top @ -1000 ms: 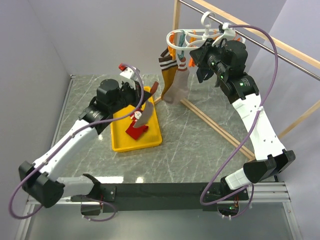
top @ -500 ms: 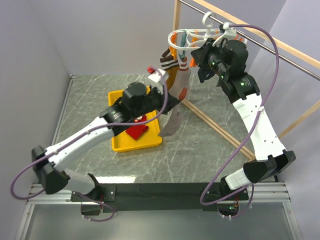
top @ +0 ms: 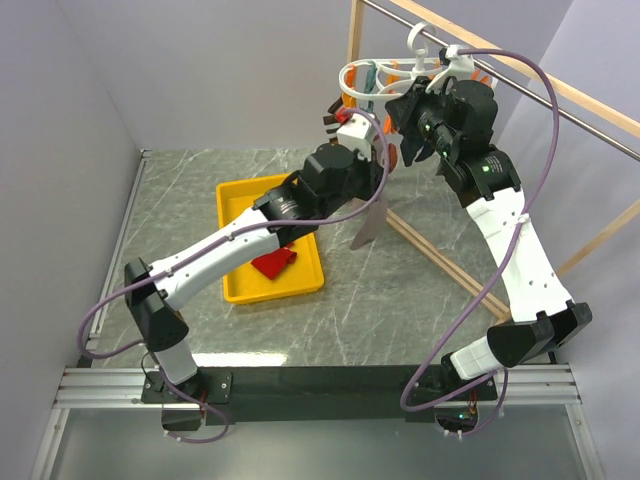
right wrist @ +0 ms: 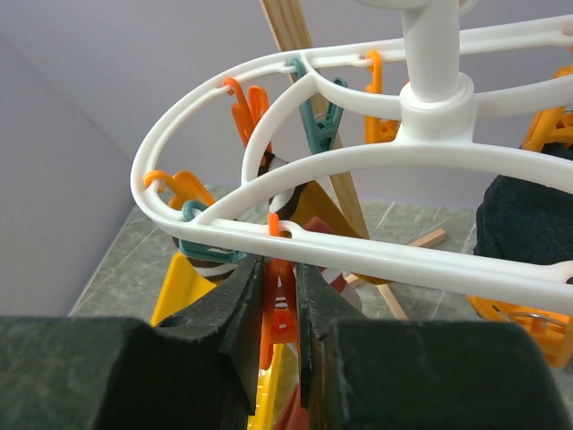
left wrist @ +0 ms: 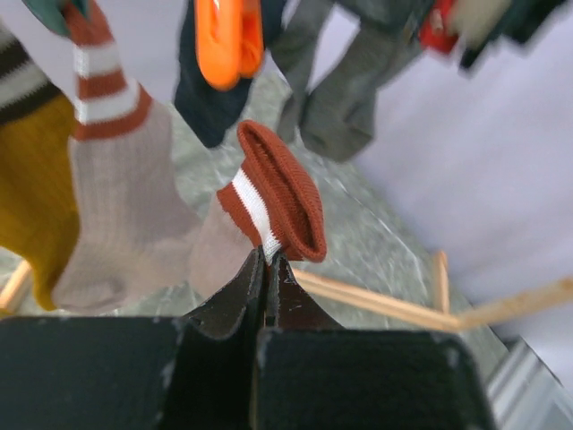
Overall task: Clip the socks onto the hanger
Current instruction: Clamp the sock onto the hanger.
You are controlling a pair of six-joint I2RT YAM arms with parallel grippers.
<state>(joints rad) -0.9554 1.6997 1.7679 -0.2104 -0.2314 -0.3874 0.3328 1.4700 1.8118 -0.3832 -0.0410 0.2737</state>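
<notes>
Counter [top: 400,300] carries a yellow tray [top: 232,290] at the left with a red sock [top: 272,262] in it, and the white hanger [right wrist: 358,161] hangs at the far right. Left fingers [left wrist: 235,296] are closed on the rust cuff of a grey-beige sock [left wrist: 286,193] just under the hanger, and right fingers [right wrist: 237,305] pinch an orange clip [right wrist: 280,305] below its ring.

Pretty sure I'm driving a lab test cell here, not anyone's laundry room: blank grey walls [top: 230,70] box in a marble-look table [top: 400,310], robot arms [top: 510,240] sit bolted to an aluminium rail [top: 545,385], purple cables [top: 548,130] loop loose, and the hanger [right wrist: 436,90] dangles off a bare wooden frame [top: 352,30].
</notes>
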